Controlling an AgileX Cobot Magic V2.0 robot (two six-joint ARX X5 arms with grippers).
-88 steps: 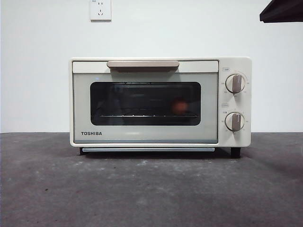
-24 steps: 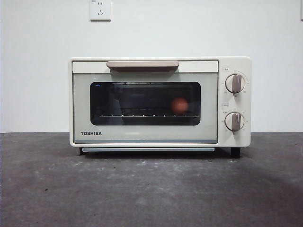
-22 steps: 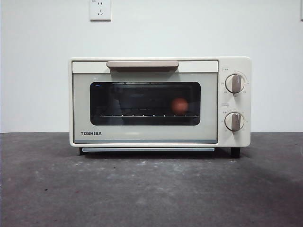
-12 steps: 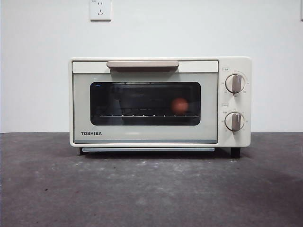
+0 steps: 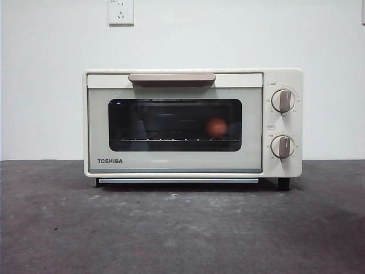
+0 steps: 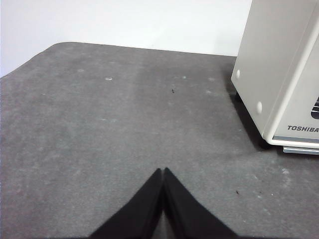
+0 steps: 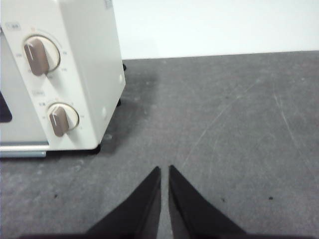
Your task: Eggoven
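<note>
Both claws [image 6: 163, 172] [image 7: 165, 169] closed, empty.

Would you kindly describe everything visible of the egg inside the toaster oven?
The egg is small, smooth and reddish-brown, dimmed by the dark glass window it is seen through. It sits on the wire rack inside the toaster oven, toward the knob side, with the door shut. Its shell looks whole; its underside and contact with the rack are hard to make out. Neither gripper touches it.

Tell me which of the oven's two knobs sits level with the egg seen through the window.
Neither exactly, but the lower knob is nearer the egg in height; the upper knob sits level with the window's top edge on the toaster oven.
</note>
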